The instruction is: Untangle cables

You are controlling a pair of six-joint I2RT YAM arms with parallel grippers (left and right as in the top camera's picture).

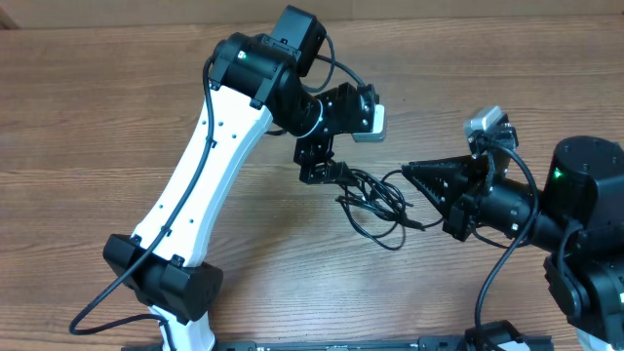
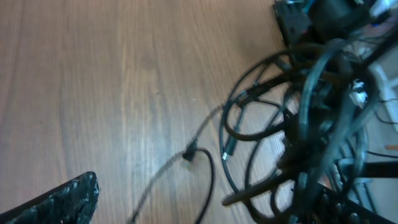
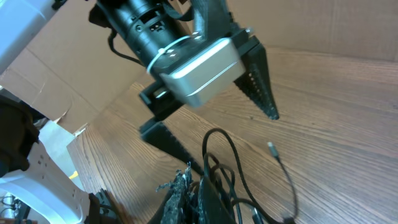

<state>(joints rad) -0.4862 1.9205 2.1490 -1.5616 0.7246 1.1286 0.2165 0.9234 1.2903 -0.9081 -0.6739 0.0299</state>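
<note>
black cables (image 1: 363, 187) tangled; right gripper (image 1: 408, 172) closed, apparently pinching them.

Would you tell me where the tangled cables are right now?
In the overhead view the cables hang above the table right of centre, between the left fingers at their upper left and the right fingers at their right.

Two arms (image 1: 210, 166), one table (image 1: 97, 97), one tangle of cables (image 1: 378, 203).
</note>
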